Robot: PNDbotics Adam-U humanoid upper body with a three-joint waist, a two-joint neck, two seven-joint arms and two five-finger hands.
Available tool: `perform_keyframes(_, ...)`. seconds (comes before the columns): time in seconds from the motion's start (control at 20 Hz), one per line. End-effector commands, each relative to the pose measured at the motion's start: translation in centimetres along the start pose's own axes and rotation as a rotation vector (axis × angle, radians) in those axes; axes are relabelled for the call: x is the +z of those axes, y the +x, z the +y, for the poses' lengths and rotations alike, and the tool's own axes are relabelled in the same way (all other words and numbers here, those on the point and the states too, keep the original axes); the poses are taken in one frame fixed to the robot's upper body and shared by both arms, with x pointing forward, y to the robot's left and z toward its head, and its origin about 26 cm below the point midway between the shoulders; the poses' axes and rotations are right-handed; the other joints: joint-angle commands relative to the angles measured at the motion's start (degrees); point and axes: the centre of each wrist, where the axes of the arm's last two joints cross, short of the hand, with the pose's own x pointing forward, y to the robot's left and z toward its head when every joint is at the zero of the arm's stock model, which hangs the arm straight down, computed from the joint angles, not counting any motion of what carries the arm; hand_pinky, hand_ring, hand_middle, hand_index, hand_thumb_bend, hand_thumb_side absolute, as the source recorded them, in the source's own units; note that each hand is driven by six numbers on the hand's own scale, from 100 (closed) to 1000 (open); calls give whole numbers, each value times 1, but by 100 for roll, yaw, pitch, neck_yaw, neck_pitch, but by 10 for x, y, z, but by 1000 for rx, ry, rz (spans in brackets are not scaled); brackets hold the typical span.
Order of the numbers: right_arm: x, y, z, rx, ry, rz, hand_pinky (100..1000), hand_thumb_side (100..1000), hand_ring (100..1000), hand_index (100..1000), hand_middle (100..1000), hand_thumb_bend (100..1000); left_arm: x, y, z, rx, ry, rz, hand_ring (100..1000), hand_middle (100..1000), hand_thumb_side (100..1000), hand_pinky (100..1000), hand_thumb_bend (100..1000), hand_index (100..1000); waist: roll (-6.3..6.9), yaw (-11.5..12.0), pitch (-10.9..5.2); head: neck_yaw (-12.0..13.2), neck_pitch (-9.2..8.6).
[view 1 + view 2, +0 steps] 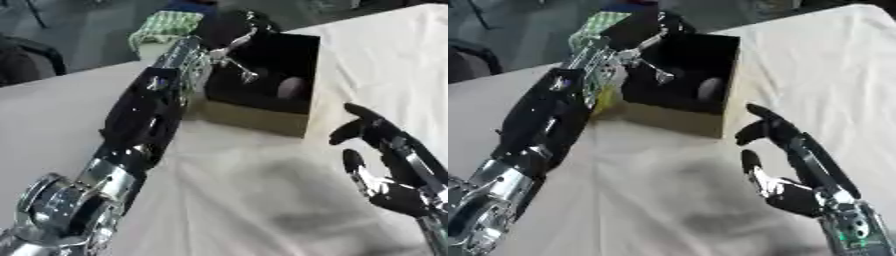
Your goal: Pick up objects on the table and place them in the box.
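A cardboard box [259, 120] with a dark inside stands at the far middle of the white-covered table [254, 200]. A pale rounded object [293, 88] lies inside it near the right wall. My left arm reaches from the lower left up to the box. My left hand [646, 29] hangs over the box's far left corner, its fingers [656, 71] spread and reaching sideways over the opening with nothing seen between them. My right hand [796, 186] rests open at the lower right, fingers up, just in front of the box's right corner.
A green-and-white checked thing [166, 26] sits behind the box's left side, partly hidden by my left arm. The table's far edge runs diagonally behind the box, with dark floor and a dark chair [26, 60] beyond.
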Motion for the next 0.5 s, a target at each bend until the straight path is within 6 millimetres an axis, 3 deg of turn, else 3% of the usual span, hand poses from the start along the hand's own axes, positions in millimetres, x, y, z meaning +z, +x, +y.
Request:
perform_keyframes(0.05, -4, 4, -4, 9, -3, -23, 827, 486, 668, 1000, 646, 100, 3, -19, 27, -23, 33, 37, 655, 676, 221, 751, 385, 869, -80, 20, -92, 7, -67)
perform_keyframes(0.25, -4, 4, -4, 12, -6, -24, 827, 483, 669, 1000, 646, 100, 17, -40, 42, 17, -17, 85, 669, 688, 262, 763, 333, 864, -93, 43, -97, -5, -73)
perform_keyframes(0.5, -3, 4, -6, 18, -11, -21, 828, 480, 669, 1000, 646, 100, 43, -73, 66, 12, -125, 119, 675, 692, 253, 766, 403, 857, -112, 77, -102, -35, -66)
